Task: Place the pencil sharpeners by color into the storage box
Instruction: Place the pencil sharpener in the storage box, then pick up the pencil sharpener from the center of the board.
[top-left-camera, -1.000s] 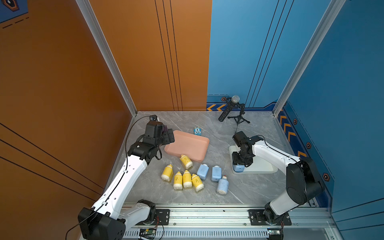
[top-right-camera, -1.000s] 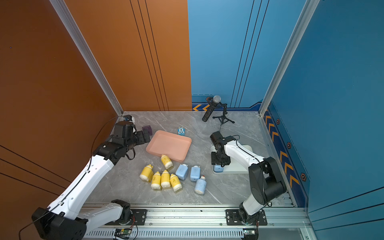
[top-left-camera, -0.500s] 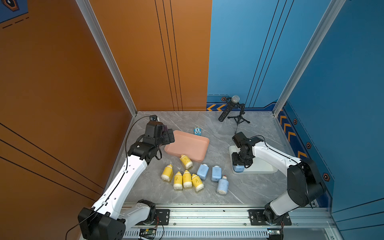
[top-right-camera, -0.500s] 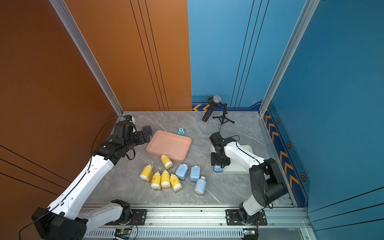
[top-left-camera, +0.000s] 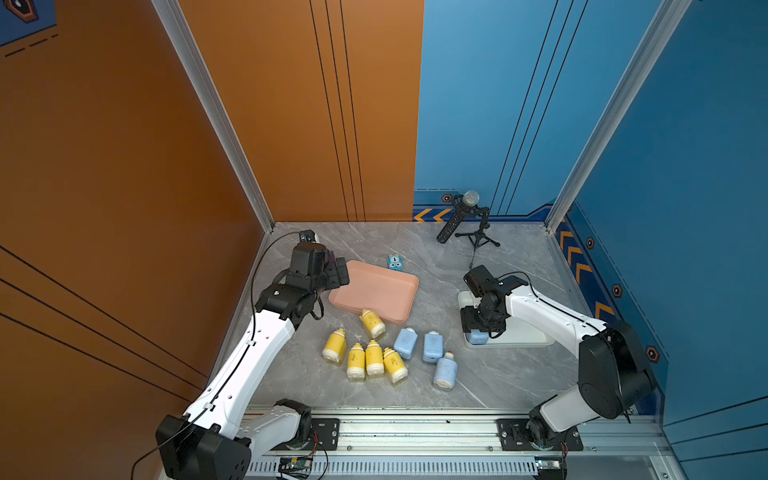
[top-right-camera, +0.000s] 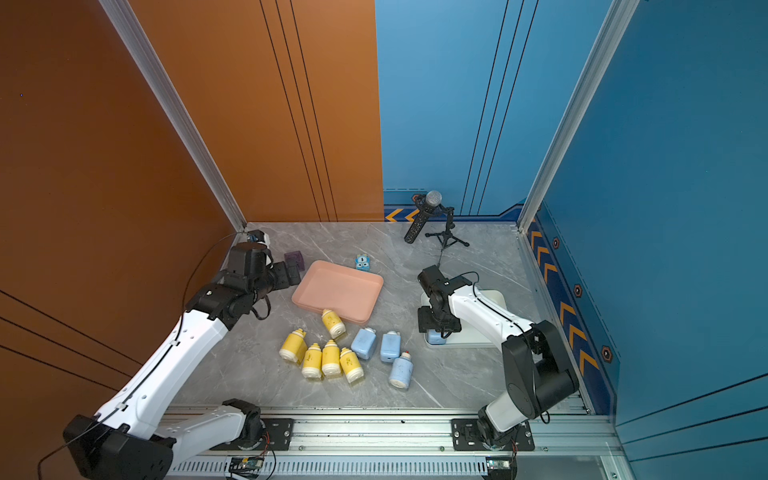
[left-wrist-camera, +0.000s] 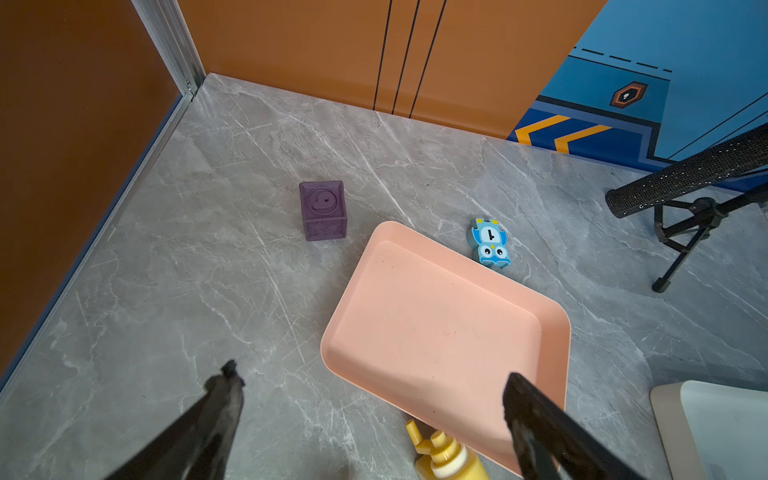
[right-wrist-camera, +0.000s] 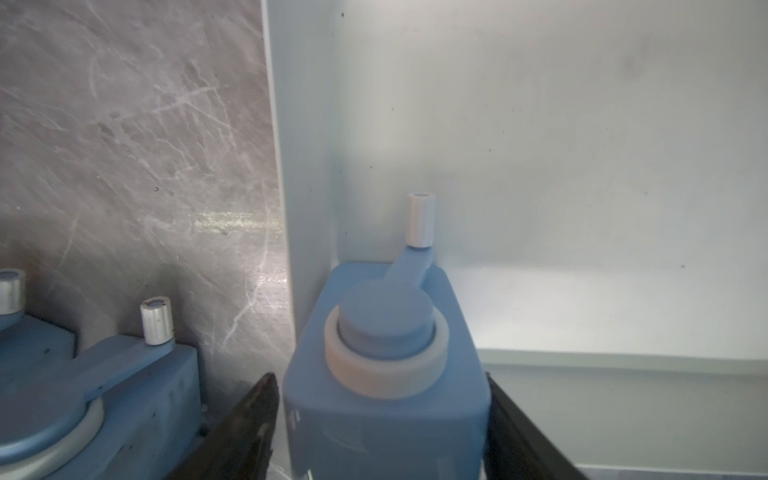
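Since the blue pencil sharpener (right-wrist-camera: 386, 332) stands upright in the near-left corner of the storage box (right-wrist-camera: 303, 124), the right gripper (right-wrist-camera: 380, 380), fingers slightly parted around it, should rise straight up. The left gripper (left-wrist-camera: 370, 372) hovers spread, far left.

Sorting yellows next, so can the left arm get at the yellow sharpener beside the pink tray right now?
Probably yes: the left claw is open near the yellow sharpener, and nothing lies between them.
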